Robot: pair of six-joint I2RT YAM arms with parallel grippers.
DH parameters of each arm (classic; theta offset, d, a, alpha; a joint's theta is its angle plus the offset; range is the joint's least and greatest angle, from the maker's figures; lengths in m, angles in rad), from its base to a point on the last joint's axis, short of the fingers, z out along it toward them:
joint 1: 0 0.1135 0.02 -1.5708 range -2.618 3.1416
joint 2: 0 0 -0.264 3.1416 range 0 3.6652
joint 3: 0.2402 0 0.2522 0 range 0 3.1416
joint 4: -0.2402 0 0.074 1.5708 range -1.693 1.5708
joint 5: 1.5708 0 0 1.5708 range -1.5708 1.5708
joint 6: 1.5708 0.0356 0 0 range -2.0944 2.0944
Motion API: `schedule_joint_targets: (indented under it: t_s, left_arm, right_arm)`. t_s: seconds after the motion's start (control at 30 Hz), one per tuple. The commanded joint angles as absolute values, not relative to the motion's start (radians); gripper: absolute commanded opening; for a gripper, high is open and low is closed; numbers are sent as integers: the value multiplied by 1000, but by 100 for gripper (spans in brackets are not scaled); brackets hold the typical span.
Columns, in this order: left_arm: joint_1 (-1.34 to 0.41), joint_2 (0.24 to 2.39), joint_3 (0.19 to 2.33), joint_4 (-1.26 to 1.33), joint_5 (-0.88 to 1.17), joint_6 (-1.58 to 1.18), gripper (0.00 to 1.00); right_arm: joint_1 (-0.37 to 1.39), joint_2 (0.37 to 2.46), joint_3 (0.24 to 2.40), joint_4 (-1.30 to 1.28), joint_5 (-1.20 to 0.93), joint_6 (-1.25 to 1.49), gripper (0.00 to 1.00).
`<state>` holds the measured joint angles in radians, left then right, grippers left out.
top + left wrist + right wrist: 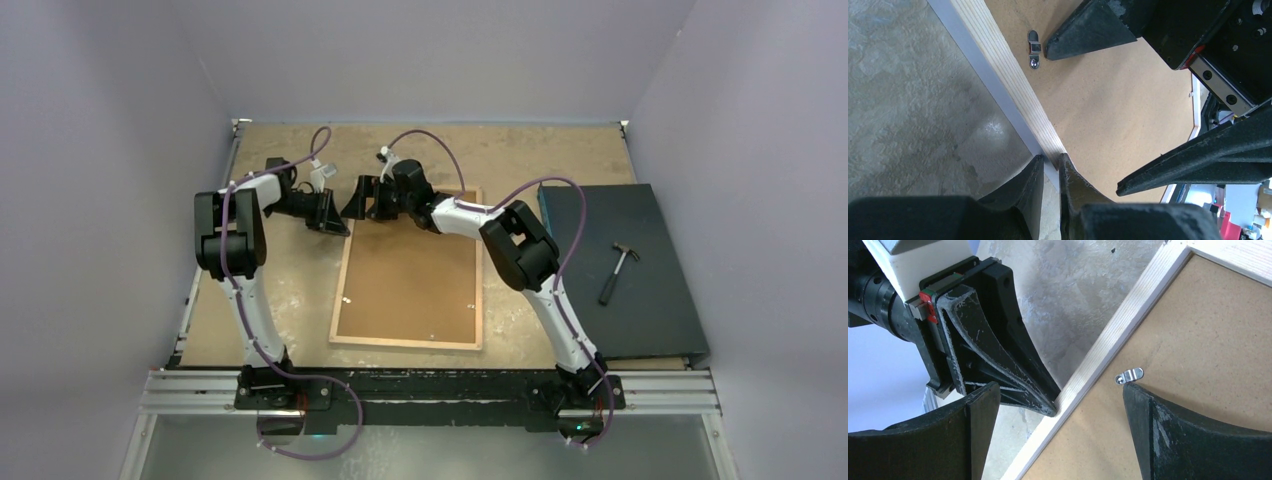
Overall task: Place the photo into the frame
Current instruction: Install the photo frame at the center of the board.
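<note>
left tool [1050, 161] seemingly pinching frame [1008, 70] rail; right tool [1060, 390] wide open

Showed bare pale wood, straight-grained and unvarnished, on the back rails of the frame [405, 343], with a smooth grey-white outer edge. Looked matt, fine-fibred brown hardboard across the backing board [410, 275]. Gleamed as bright polished metal at the small turn clip [1129, 375]. Appeared rough, worn and mottled with pale scuffs over the surface [290, 300]. Read as black matt plastic, scratched whitish, on the left claw [1050, 162] and right claw [1059, 387]. Seemed dull, dark and flat on the mat [640, 300] at the right. Bore a pale metal head on the hammer [618, 270].
</note>
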<state>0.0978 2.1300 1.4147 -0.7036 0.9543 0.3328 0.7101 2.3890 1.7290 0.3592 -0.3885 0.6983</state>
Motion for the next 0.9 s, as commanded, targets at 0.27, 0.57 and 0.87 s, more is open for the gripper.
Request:
schedule_joint_targets:
  t_s: [0.27,0.57,0.87]
  left_arm:
    - [78,2154,1365,-664,929,395,7]
    - [77,2145,1358,-681,930,415,6]
    - [77,2141,1355,-682,929,421,5]
  right_arm:
    - [696,2424,1764,357,-392,708,94]
    - [696,2450,1785,370,-422,714,93]
    - [696,2474,1810,384,-454,720,92]
